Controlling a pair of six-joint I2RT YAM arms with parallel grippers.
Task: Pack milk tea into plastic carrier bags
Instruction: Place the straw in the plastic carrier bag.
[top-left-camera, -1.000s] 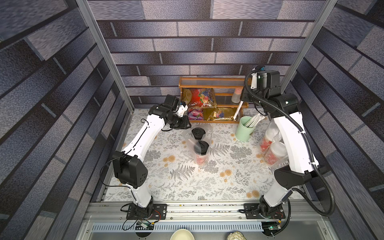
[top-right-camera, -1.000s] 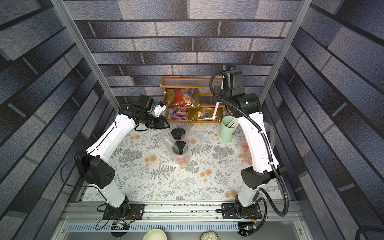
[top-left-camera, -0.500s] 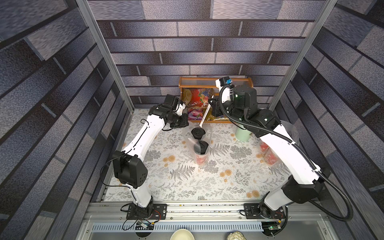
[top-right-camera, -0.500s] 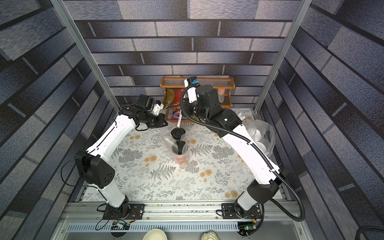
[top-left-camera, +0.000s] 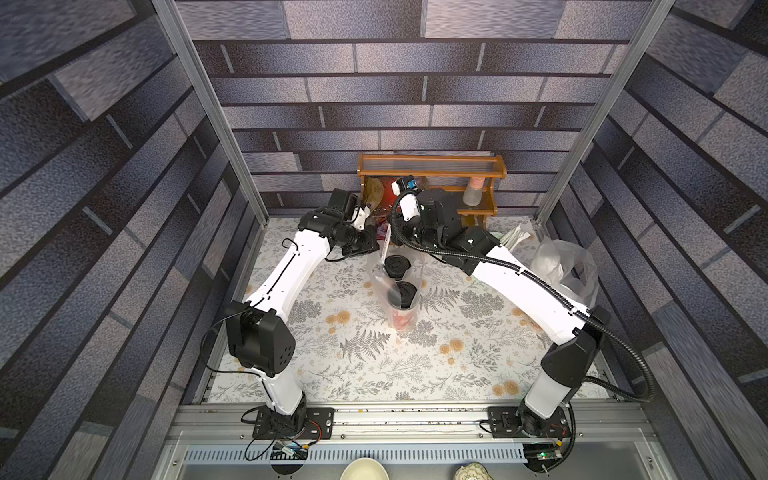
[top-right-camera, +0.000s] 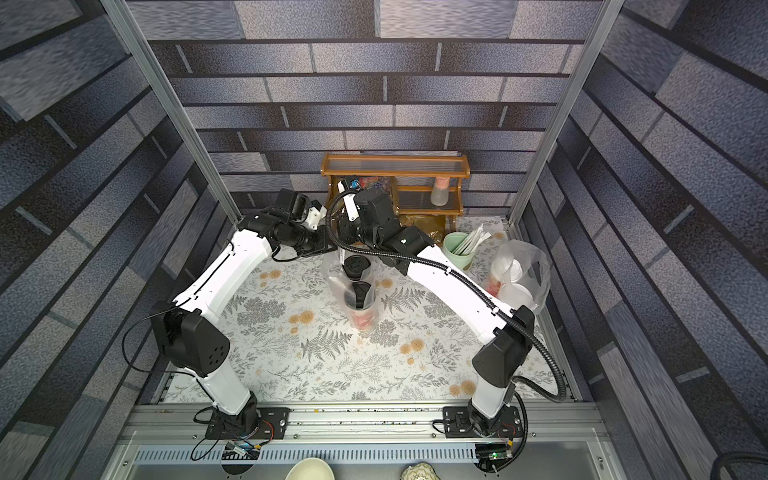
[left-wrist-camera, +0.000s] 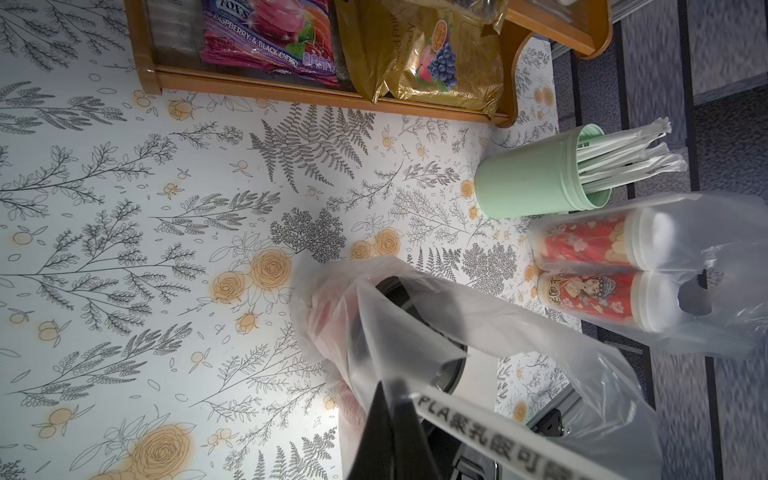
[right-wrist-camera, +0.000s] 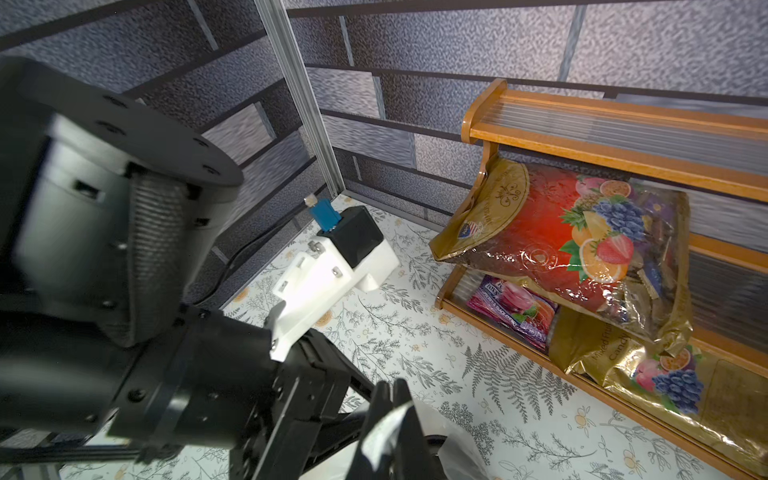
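**Left end effector (left-wrist-camera: 388, 388) pinches the carrier bag (top-left-camera: 376, 272)**

The bag stands just before the wooden shelf (top-left-camera: 432, 170), two black-lidded cups (top-left-camera: 397, 264) inside. The right end effector (right-wrist-camera: 388, 399), close by, clamps a wrapped straw (left-wrist-camera: 478, 428). A second bag (top-right-camera: 536, 266) of white-lidded cups (left-wrist-camera: 582, 245) sits off the shelf's right end.

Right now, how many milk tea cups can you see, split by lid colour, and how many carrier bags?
Black-lid cups: 2
White-lid cups: 2
Carrier bags: 2
Total: 6
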